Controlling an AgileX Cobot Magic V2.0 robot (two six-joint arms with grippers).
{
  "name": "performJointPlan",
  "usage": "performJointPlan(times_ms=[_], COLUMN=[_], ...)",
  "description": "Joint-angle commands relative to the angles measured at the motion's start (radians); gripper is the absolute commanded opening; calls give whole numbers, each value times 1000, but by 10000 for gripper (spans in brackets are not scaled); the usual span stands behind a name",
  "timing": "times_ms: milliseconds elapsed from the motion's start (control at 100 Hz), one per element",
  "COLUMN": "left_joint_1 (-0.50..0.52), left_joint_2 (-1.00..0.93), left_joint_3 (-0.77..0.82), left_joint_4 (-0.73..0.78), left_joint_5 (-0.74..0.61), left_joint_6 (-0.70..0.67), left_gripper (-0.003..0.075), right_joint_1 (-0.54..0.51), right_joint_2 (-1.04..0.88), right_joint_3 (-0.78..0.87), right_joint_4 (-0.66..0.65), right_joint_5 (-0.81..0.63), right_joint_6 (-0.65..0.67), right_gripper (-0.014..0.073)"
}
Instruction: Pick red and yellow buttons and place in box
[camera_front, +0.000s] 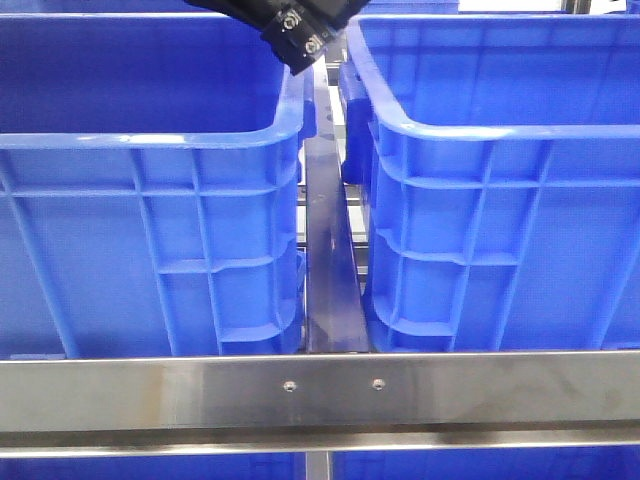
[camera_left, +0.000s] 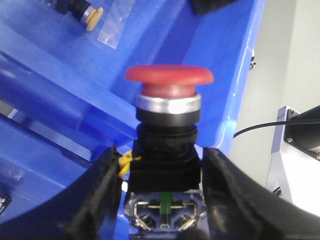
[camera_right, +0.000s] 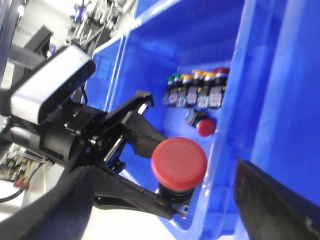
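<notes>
My left gripper (camera_left: 161, 156) is shut on the black base of a red button (camera_left: 170, 75) with a wide dark-red cap and a metal collar. The right wrist view shows that same red button (camera_right: 179, 161) held at the corner rim of a blue crate (camera_right: 280, 75). On that crate's floor lie a row of buttons (camera_right: 197, 92) with green, yellow and red caps, and a loose red one (camera_right: 205, 127). My right gripper (camera_right: 166, 172) is open and holds nothing. Two identical blue crates, left (camera_front: 150, 140) and right (camera_front: 480, 125), stand side by side; I cannot tell which is the box.
A steel rail (camera_front: 320, 390) crosses in front of both crates, and a narrow metal strip (camera_front: 328, 250) runs through the gap between them. A black arm (camera_front: 295, 30) hangs over the gap at the top. A yellow-capped piece (camera_left: 92, 19) lies in the crate behind the held button.
</notes>
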Motion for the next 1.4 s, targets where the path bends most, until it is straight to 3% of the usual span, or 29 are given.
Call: performJointPlan(times_ms=[0, 430, 790, 890, 1010, 1100, 1170, 1240, 1390], left_joint_1=[-5, -5, -5, -5, -5, -5, -5, -5, -5], left_joint_2=[-40, -40, -40, -40, -40, -40, -40, -40, -40], left_joint_3=[-30, -30, -30, -30, -30, -30, -30, -30, -30], left_joint_4=[-68, -68, -68, -68, -60, -51, -40, -29, -28], left_joint_5=[-11, -11, -11, -11, -11, -7, -1, 4, 15], left_joint_6=[-2, -2, -2, -2, -2, -2, -2, -2, -2], left_gripper=[95, 95, 95, 95, 96, 109, 153, 252, 574], right_joint_1=[34, 153, 160, 160, 160, 160, 160, 160, 160], right_joint_2=[0, 76, 99, 99, 99, 99, 99, 99, 99], right_joint_3=[-47, -56, -57, -57, -57, -57, -57, -57, -57], right_joint_4=[46, 59, 86, 91, 106, 108, 108, 108, 108], right_joint_5=[8, -101, -114, -116, -116, -116, -115, -112, -108], right_joint_6=[3, 6, -8, -15, -33, -35, -35, -35, -35], right_gripper=[594, 594, 590, 504, 310, 264, 264, 264, 264])
